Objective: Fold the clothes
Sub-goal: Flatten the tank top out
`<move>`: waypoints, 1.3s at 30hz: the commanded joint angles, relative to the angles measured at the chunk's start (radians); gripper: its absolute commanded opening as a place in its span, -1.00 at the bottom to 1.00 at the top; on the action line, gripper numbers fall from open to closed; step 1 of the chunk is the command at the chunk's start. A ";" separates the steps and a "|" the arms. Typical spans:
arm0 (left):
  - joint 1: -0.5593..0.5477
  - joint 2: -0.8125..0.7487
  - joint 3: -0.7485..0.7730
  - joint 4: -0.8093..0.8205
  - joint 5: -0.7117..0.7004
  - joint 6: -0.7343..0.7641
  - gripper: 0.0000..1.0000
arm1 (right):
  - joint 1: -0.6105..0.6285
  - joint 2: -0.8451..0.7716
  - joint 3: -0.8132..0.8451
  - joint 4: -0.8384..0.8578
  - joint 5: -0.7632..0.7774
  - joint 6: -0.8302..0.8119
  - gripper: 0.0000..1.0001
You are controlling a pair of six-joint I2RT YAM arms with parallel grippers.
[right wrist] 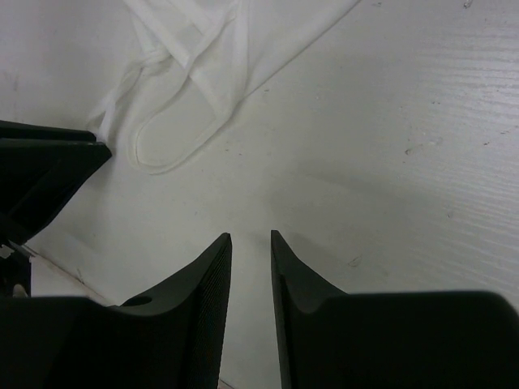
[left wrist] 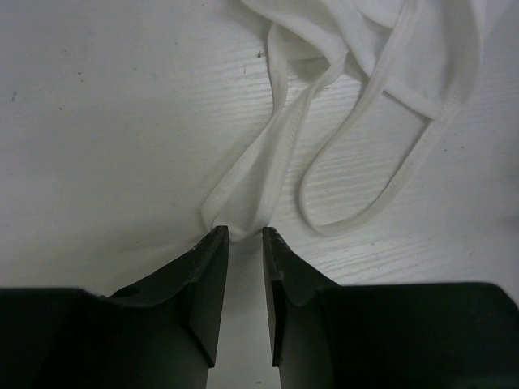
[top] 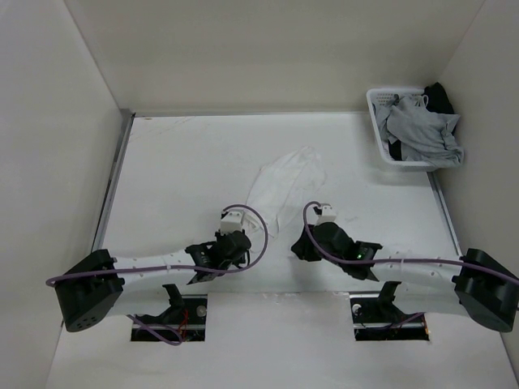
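The clothes, a thin white sleeveless top, lie bunched in a slanted strip at mid-table. In the left wrist view its shoulder straps loop toward me across the white table. My left gripper sits at the top's near end, jaws a narrow gap apart, with the tip of one strap resting right at the fingertips. My right gripper hovers open over bare table just right of the top, nothing between its fingers. It shows in the top view too.
A white basket at the far right corner holds a grey garment and a black one. Walls enclose the table on the left, back and right. The left gripper's dark finger shows in the right wrist view.
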 commanded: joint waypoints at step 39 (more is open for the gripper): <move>0.064 -0.265 -0.009 0.025 0.056 -0.070 -0.90 | 0.102 0.301 0.181 0.209 0.067 0.077 -0.07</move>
